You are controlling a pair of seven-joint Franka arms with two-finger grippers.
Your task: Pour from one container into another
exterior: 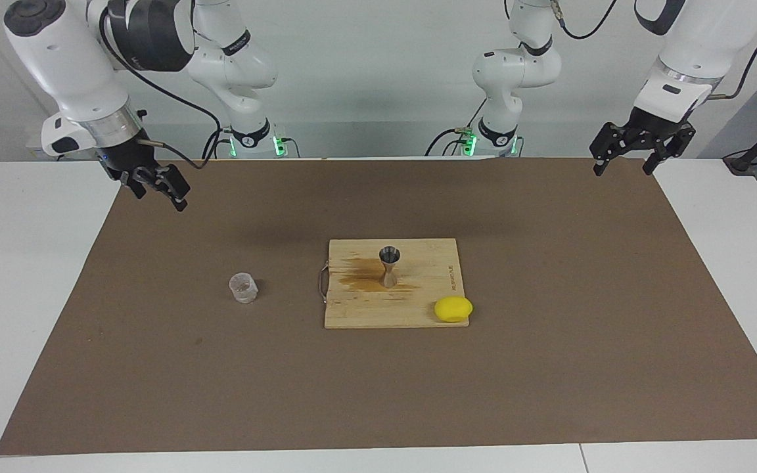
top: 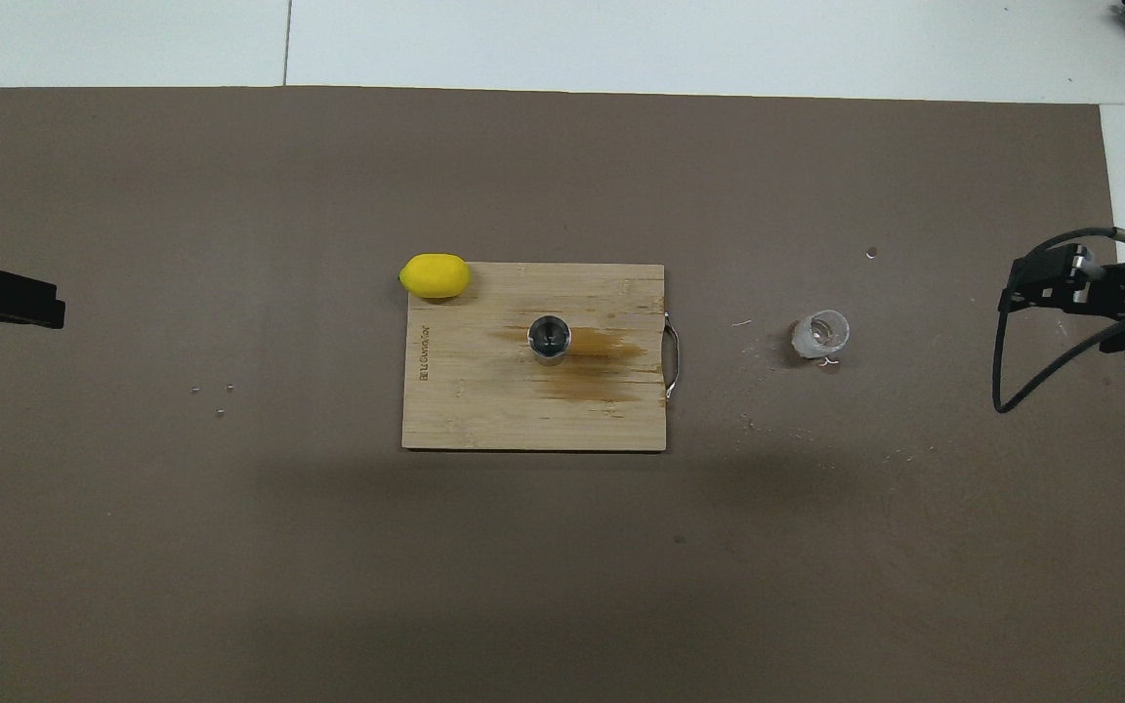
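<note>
- Standing upright on the brown mat [exterior: 549,368], the clear plastic cup [exterior: 243,288] sits toward the right arm's end of the table, beside the bamboo cutting board [exterior: 418,309].
- In the facing view the cup lies at about five o'clock from the right gripper [exterior: 155,186], which hangs raised, jaws spread and empty.
- The metal jigger [exterior: 389,265] stands upright on the board, at three o'clock from the cup.
- The left gripper [exterior: 635,154] waits over the mat's edge, released, well apart from the cup; the right arm looks the nearer.

one plastic cup [exterior: 243,288], one jigger [exterior: 389,265], one cutting board [exterior: 418,309], one lemon [exterior: 453,309]
</note>
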